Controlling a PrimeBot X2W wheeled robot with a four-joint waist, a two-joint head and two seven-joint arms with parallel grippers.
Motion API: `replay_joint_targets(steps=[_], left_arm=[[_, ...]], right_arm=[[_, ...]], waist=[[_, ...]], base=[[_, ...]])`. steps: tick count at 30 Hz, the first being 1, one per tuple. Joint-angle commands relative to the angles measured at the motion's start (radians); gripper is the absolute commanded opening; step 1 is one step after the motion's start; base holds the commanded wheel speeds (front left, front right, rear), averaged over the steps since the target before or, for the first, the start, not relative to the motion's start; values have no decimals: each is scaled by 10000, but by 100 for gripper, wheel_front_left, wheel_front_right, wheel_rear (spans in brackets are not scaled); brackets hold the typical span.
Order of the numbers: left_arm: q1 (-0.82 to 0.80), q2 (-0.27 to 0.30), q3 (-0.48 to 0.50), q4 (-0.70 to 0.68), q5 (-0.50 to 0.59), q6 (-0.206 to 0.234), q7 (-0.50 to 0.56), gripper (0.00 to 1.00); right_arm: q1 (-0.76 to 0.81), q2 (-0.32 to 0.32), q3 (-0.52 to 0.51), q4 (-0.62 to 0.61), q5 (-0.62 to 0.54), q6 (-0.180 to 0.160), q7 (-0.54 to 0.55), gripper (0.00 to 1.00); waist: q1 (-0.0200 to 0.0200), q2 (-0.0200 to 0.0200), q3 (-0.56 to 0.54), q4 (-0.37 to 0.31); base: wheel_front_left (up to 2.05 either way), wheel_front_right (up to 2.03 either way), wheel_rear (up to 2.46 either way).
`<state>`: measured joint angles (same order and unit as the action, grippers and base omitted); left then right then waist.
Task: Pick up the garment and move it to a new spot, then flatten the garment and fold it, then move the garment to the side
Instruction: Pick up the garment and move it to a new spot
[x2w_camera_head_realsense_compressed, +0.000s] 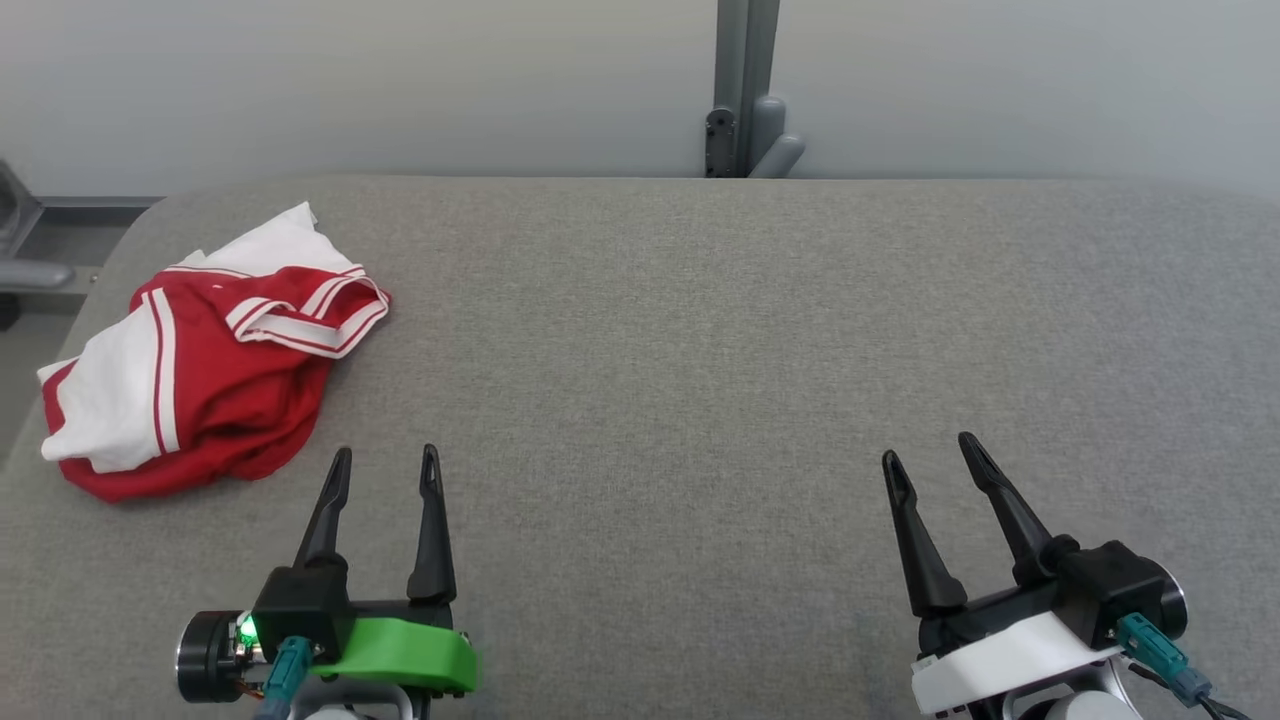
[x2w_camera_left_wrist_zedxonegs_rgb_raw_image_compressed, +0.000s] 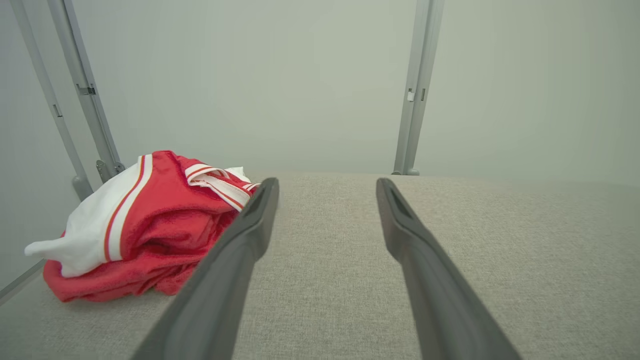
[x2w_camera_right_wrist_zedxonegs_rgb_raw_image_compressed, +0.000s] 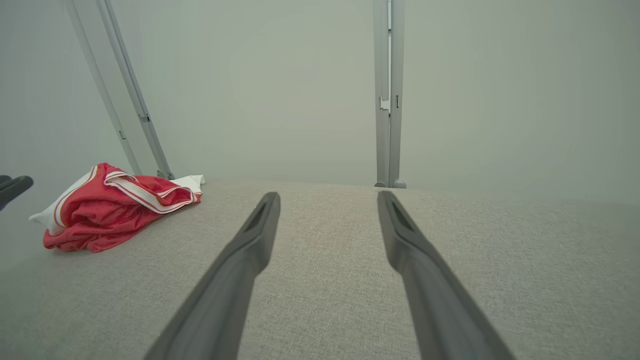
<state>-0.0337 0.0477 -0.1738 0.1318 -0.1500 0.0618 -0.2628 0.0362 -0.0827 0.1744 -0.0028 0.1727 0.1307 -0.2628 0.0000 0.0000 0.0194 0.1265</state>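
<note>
The red and white garment (x2w_camera_head_realsense_compressed: 200, 370) lies in a crumpled heap at the far left corner of the gray worktop (x2w_camera_head_realsense_compressed: 700, 350). The left fingers (x2w_camera_head_realsense_compressed: 432, 530) are near it, not touching, spread wide and empty. The right fingers (x2w_camera_head_realsense_compressed: 915, 545) are far off, wide and empty too.

Left hand (x2w_camera_head_realsense_compressed: 386, 452): black fingers (x2w_camera_head_realsense_compressed: 432, 540), green bracket (x2w_camera_head_realsense_compressed: 400, 650), lit LED (x2w_camera_head_realsense_compressed: 245, 628). Right hand (x2w_camera_head_realsense_compressed: 928, 448): white bracket (x2w_camera_head_realsense_compressed: 1000, 660), teal plug (x2w_camera_head_realsense_compressed: 1160, 650).

red garment (x2w_camera_head_realsense_compressed: 215, 385) – white stripes, grey table (x2w_camera_head_realsense_compressed: 700, 350)
</note>
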Motion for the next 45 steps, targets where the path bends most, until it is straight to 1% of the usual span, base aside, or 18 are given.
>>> replay_joint_targets(steps=[1,13,26,31,37,41,45], left_arm=[[57,48,25,-24,23,51,-23,100],[94,47,21,-225,29,286,-22,100],[-116,47,72,-382,96,494,-22,100],[-174,47,97,-472,37,593,-22,100],[-395,47,167,-408,13,707,-22,100],[-935,47,310,-295,-92,683,-23,100],[-1896,47,557,-35,-245,595,-22,100]], right_arm=[[20,-49,5,-11,22,1,-34,100],[-24,-73,-118,-19,40,1,-34,100],[-125,-8,-211,-66,-7,1,-34,100],[-192,-41,-169,-26,46,1,-34,100],[-358,-175,-139,-30,62,1,-34,100],[-573,-329,-137,-101,21,1,-34,100],[-900,-555,-194,-168,-50,1,-34,100]], waist=[[0,0,15,338],[0,0,131,1375],[0,0,296,2058],[0,0,430,2136],[0,0,848,2002],[0,0,1362,1855],[0,0,2081,1739]], base=[[0,0,0],[0,0,0],[0,0,0],[0,0,0],[0,0,0],[0,0,0],[0,0,0]])
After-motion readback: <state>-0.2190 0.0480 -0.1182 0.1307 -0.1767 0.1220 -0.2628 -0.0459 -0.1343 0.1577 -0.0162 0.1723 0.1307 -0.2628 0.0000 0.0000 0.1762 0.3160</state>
